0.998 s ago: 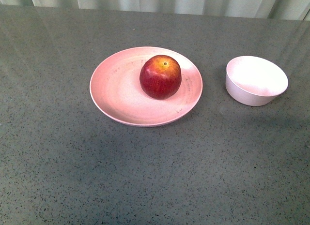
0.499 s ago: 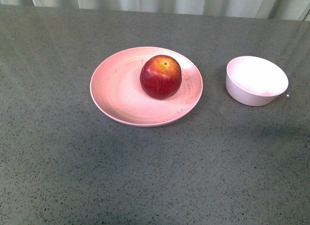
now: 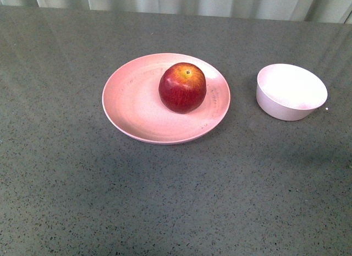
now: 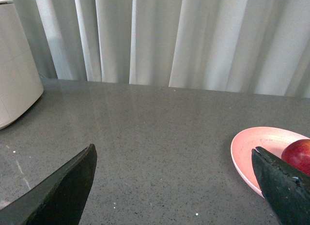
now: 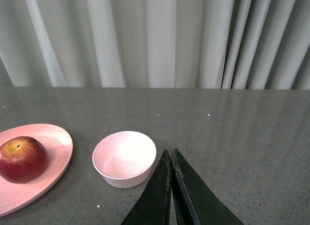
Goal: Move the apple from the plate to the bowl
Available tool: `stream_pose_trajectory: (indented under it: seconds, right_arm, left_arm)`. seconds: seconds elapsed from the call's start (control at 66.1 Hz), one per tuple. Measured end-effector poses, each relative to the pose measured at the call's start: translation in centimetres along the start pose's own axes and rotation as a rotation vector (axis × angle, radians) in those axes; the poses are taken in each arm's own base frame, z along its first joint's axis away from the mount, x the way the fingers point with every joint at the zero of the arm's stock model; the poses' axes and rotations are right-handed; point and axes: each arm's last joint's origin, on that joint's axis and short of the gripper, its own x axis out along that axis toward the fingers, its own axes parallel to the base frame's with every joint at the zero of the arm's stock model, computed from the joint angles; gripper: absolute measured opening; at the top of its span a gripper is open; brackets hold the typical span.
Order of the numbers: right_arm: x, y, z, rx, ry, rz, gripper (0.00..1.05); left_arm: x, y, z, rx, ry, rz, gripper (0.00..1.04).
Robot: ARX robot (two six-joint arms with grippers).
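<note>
The dark red apple (image 3: 182, 87) with a yellow-orange patch at its stem sits on the wide pale pink plate (image 3: 132, 99) in the middle of the table. The small deep pale pink bowl (image 3: 291, 91) stands empty to the plate's right. Neither gripper shows in the front view. My left gripper (image 4: 174, 157) is open and empty over bare table, with the plate (image 4: 256, 147) and apple (image 4: 298, 155) just behind one finger. My right gripper (image 5: 170, 153) is shut and empty, beside the bowl (image 5: 124, 158); the apple (image 5: 22, 159) and plate (image 5: 55, 147) lie to the left of the bowl.
The table is dark grey speckled stone (image 3: 176, 201). A pale curtain (image 3: 181, 1) hangs along its far edge. A white rounded object (image 4: 14, 80) stands on the table in the left wrist view.
</note>
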Motion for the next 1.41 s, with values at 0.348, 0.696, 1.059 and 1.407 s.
stream_pose_trajectory:
  seconds: [0.348,0.696,1.059,1.407]
  right_arm:
    - [-0.9,0.0,0.0,0.000,-0.001,0.000,0.02]
    - [-2.2,0.0,-0.3,-0.001,0.005,0.000,0.02]
    - [-2.2,0.0,-0.3,-0.002,0.004,0.000,0.56]
    - [-2.2,0.0,-0.3,-0.002,0.004,0.000,0.95]
  left_arm:
    - [0.0,0.0,0.0,0.000,0.000,-0.001,0.96]
    - [0.0,0.0,0.0,0.000,0.000,0.000,0.96]
    - [0.0,0.0,0.0,0.003,0.008,-0.011,0.96]
    - [4.1,-3.6,1.5,-0.002,0.445,-0.413,0.96]
